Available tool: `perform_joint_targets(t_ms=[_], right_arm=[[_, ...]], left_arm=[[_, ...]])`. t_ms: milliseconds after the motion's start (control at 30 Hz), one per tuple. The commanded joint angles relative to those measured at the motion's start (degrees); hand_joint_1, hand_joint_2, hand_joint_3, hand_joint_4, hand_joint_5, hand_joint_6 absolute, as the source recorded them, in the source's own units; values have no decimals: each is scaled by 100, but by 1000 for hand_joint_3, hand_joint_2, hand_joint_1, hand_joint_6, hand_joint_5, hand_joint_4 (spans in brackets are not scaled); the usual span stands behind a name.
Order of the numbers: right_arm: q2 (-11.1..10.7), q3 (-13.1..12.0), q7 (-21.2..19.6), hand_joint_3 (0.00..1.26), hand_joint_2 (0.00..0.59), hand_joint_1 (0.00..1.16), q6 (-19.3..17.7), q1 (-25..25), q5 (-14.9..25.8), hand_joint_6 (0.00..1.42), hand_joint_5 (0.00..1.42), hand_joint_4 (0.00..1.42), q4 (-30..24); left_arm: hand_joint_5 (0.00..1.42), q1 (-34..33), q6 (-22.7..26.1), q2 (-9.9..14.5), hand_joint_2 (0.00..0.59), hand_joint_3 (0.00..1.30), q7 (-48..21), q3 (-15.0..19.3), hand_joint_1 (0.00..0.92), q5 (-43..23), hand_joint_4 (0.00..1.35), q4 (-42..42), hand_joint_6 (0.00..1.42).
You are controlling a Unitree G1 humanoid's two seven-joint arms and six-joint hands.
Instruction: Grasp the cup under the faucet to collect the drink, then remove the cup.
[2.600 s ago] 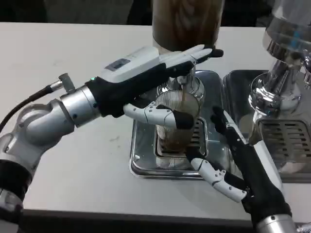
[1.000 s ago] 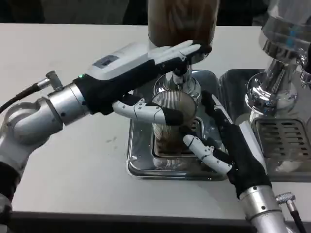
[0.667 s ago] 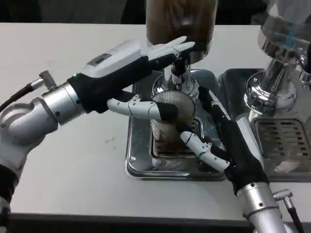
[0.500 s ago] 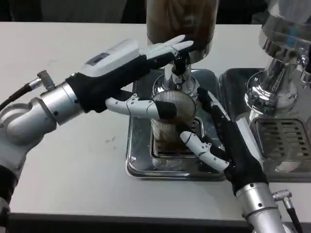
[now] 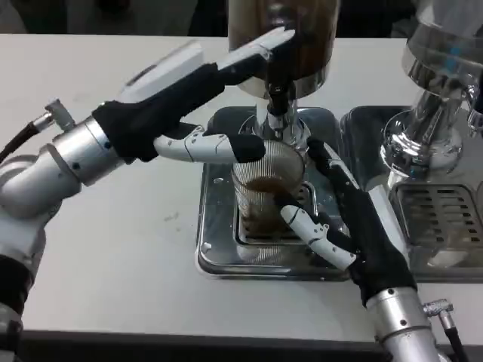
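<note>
White thumb and dark fingers of the right hand (image 5: 355, 226) open beside the ribbed clear cup (image 5: 264, 188): thumb low on the near side, fingers past the right of the rim. Seemingly no hold yet, with far-side contact hidden.

Standing upright on the grate of the steel drip tray (image 5: 215, 256), directly under the faucet (image 5: 275, 105), with brown drink partway up. Close the grip before lifting. Keep it plumb, raise just enough to clear the raised tray lip, then draw back toward the near table edge.

Above and to the left, the left hand (image 5: 181, 94) stretched flat, fingers apart, holding nothing, tips by the dispenser tank (image 5: 283, 30), thumb at the cup's left rim. Probably best moved clear first.

Open white table (image 5: 113, 249) to the left. Crowded on the right by a second tray (image 5: 453, 264) and second dispenser (image 5: 438, 113), so avoid swinging that way.
</note>
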Motion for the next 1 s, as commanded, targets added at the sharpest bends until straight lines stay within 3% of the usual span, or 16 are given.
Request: perform_joint_targets(t_ms=[33, 300, 633, 800, 1000], right_arm=[[25, -6, -75, 102, 269, 511, -99, 72, 11, 65, 64, 86, -25], [24, -8, -82, 105, 269, 512, -112, 132, 11, 65, 67, 86, -66], [-10, -45, -61, 106, 269, 512, -142, 117, 37, 65, 73, 86, -78], [-21, -64, -69, 106, 269, 512, -182, 103, 35, 73, 74, 86, -81], [-36, -104, -103, 50, 264, 518, -267, 93, 49, 80, 75, 66, -53]], left_arm=[[69, 50, 127, -11, 63, 58, -275, 133, 10, -295, 0, -241, 84], [76, 84, 366, -80, 59, 65, -558, 351, 9, -738, 0, -566, 88], [103, 406, 775, -91, 58, 93, -874, 674, 8, -1444, 4, -1584, 103], [118, 781, 893, 1, 58, 117, -903, 926, 9, -1689, 33, -2194, 126], [129, 1452, 840, 205, 59, 127, -729, 1459, 9, -1693, 47, -2668, 133]])
